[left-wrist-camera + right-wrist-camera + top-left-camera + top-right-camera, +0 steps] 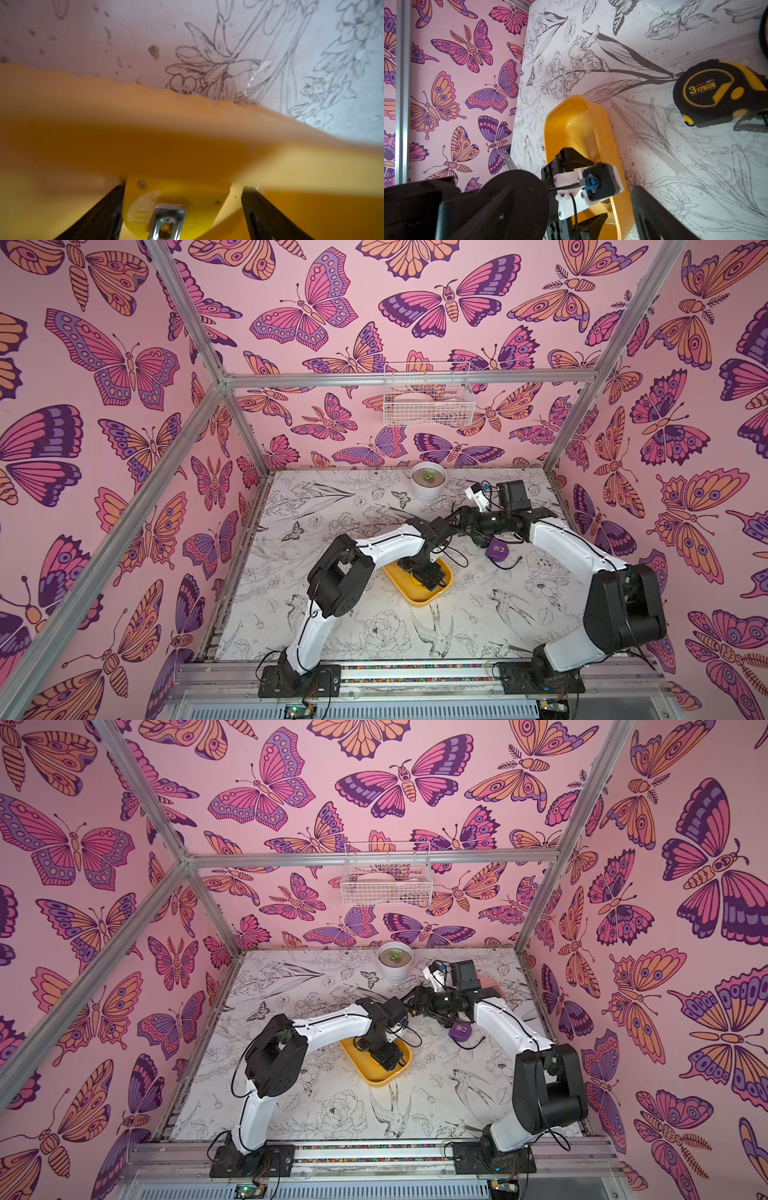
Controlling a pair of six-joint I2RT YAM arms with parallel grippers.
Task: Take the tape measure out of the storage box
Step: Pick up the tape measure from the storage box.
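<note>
Yellow tape measure is sitting in storage box, left gripper straddling it wide; needing square closing on its sides, straight lifting; right gripper gaping empty.

Pink butterfly walls, alu frame, b/w floral tabletop, wire basket at back.

You get both top views from high above the front edge of the table, tilted down toward the back wall and covering nearly the same whole scene. Your left wrist camera sits hard against the storage box, blurred by nearness. Your right wrist camera looks across at the same storage box from farther off.
</note>
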